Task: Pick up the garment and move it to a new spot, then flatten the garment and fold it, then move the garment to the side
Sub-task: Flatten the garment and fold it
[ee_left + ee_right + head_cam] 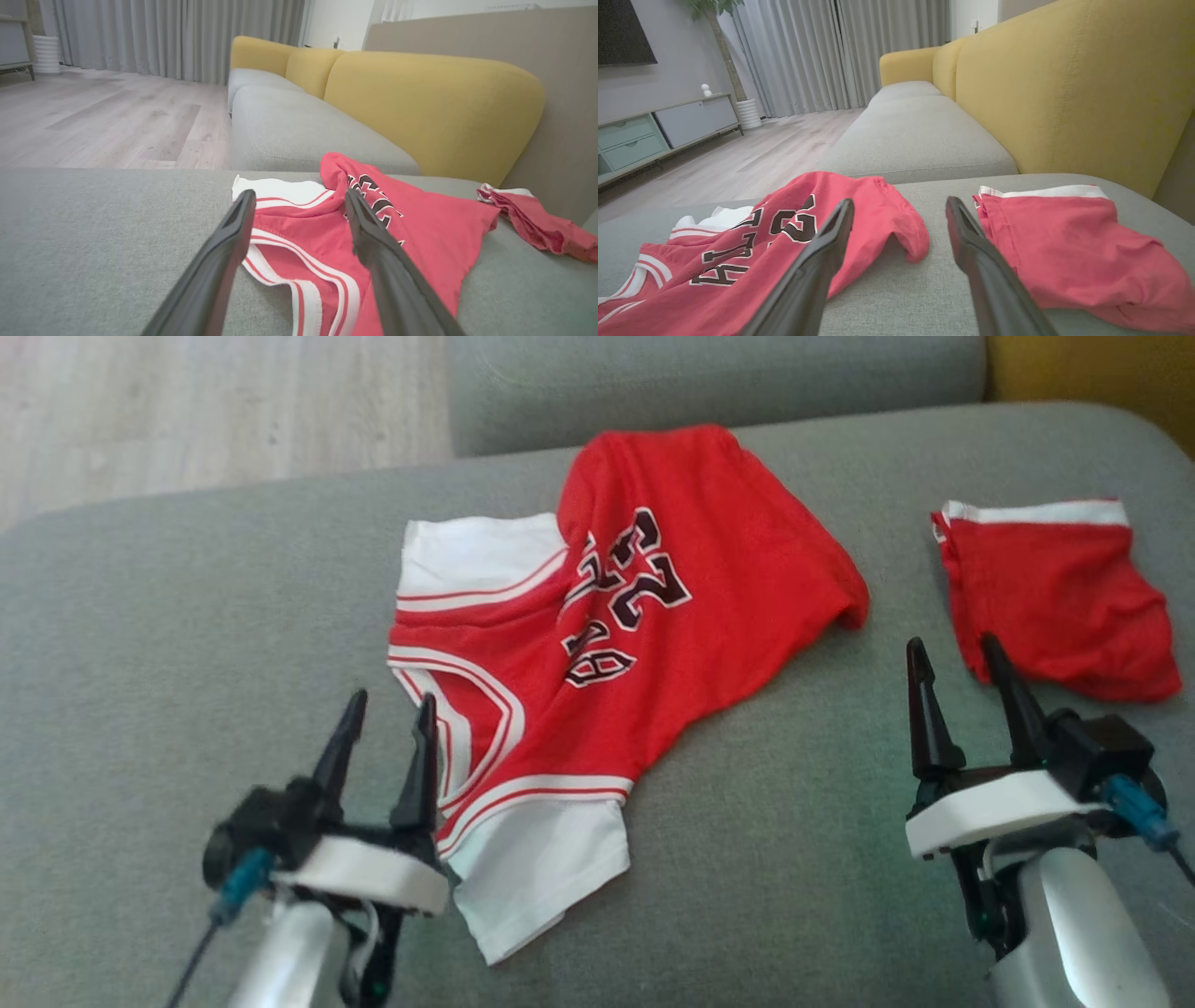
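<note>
Red jersey [653, 616] w/ white sleeves & black numerals lies rumpled, top half folded over, on grey cushion [187, 616] before me.

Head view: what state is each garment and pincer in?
Jersey: rumpled, partly doubled over, not gripped.
Red shorts: folded, lying apart from the jersey.
Left pincer: open, empty.
Right pincer: open, empty.
</note>
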Motion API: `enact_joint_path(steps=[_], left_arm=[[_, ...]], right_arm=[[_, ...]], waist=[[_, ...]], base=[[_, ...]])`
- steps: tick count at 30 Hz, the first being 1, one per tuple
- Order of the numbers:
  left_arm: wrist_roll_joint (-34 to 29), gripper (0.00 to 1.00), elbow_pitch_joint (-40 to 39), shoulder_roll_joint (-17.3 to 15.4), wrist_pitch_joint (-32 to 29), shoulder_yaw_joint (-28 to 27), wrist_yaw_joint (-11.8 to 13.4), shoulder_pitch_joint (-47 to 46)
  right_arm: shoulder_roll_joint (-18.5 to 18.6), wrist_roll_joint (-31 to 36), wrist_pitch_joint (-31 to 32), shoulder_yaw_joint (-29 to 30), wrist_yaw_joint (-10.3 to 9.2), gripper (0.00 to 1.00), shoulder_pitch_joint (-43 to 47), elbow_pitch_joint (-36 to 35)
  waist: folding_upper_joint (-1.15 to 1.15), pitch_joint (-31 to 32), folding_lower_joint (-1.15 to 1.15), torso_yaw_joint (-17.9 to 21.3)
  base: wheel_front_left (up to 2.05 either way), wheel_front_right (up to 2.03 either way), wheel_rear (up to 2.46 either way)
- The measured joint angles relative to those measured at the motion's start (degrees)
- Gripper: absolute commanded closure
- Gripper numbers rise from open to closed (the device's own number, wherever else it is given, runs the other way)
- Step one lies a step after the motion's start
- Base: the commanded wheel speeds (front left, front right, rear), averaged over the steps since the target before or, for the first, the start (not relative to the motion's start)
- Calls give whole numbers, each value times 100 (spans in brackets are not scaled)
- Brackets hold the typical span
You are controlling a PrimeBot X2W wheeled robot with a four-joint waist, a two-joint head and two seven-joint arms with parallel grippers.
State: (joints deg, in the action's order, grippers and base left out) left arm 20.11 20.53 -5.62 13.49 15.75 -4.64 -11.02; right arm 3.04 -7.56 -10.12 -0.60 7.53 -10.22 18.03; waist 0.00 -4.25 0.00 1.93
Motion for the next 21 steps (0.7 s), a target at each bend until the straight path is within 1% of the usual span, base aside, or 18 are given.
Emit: enact_joint_path(steps=[5, 7, 10, 11, 12, 15, 17, 18, 19, 21], left_arm=[[-3, 0, 163, -318, -508, 13, -82, -671], [-83, 0, 196, -546, -661, 110, -151, -1095], [-87, 0, 445, -866, -1076, 252, -241, -1780], [-12, 0, 569, -938, -1296, 277, -249, -1979], [237, 0, 859, -1069, -1798, 348, -253, -2308], [672, 0, 1240, -1296, -2603, 593, -293, -2681], [1044, 0, 1444, -1391, -3078, 676, -293, -2881], [1178, 0, 1527, -1448, -3298, 748, -293, -2966], [1178, 0, 1527, -1448, -3298, 748, -293, -2966], [1380, 0, 1675, -1568, -3640, 879, -293, -3111]], right_arm=[[-1, -67, 14, -13, 0, 0, -38, -252], [-1, -115, 41, -25, 0, 0, -104, -341], [-1, -176, 48, -65, 0, 0, -232, -401], [-1, -211, 47, -75, 0, 0, -262, -414], [-1, -261, 25, -108, 0, 0, -325, -425], [-1, -323, -26, -182, 0, 0, -410, -425], [-1, -366, -70, -240, 0, 0, -483, -423], [-1, -382, -77, -266, 0, 0, -519, -421], [-1, -382, -77, -266, 0, 0, -519, -421], [-1, -423, -107, -311, 0, 0, -593, -413]], waist=[[0, -301, 1, 140], [0, -442, 1, 191], [0, -654, 1, 280], [0, -723, 1, 313], [0, -851, 2, 381], [0, -1017, 1, 500], [0, -1115, 2, 583], [0, -1157, 2, 624], [0, -1157, 2, 624], [0, -1232, 1, 710]], base=[[0, 0, 0], [0, 0, 0], [0, 0, 0], [0, 0, 0], [0, 0, 0], [0, 0, 0], [0, 0, 0], [0, 0, 0], [0, 0, 0], [0, 0, 0]])
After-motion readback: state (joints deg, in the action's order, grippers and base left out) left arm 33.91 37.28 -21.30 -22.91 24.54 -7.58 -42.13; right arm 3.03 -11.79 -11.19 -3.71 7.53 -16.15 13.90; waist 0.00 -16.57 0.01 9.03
